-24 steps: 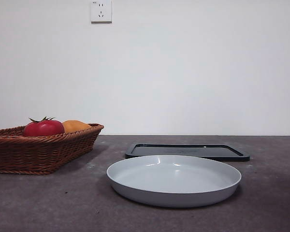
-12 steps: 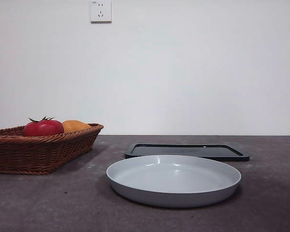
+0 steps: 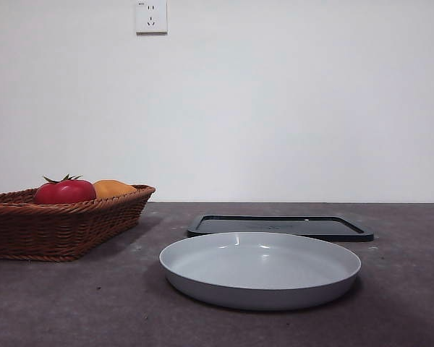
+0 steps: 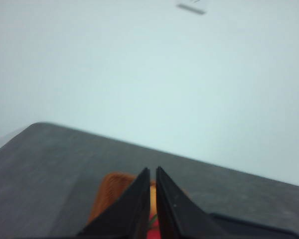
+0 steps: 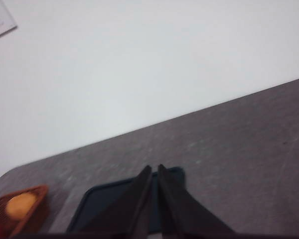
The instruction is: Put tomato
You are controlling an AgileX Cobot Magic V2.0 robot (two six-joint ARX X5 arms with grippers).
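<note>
The red tomato point(image 3: 65, 191) with a green stem lies in the wicker basket point(image 3: 58, 231) at the left, next to an orange-yellow fruit point(image 3: 113, 189). A sliver of the tomato point(image 4: 153, 233) shows between the jaws in the left wrist view, far below. My left gripper point(image 4: 152, 172) is shut and empty, high up in front of the basket point(image 4: 109, 191). My right gripper point(image 5: 154, 169) is shut and empty, high up in front of the black tray point(image 5: 104, 206). Neither gripper shows in the front view.
A grey round plate point(image 3: 260, 269) sits at the centre front. The flat black tray point(image 3: 278, 226) lies behind it. The right wrist view shows the basket point(image 5: 35, 211) with the orange fruit point(image 5: 21, 204) far off. A wall socket point(image 3: 151, 16) is on the wall.
</note>
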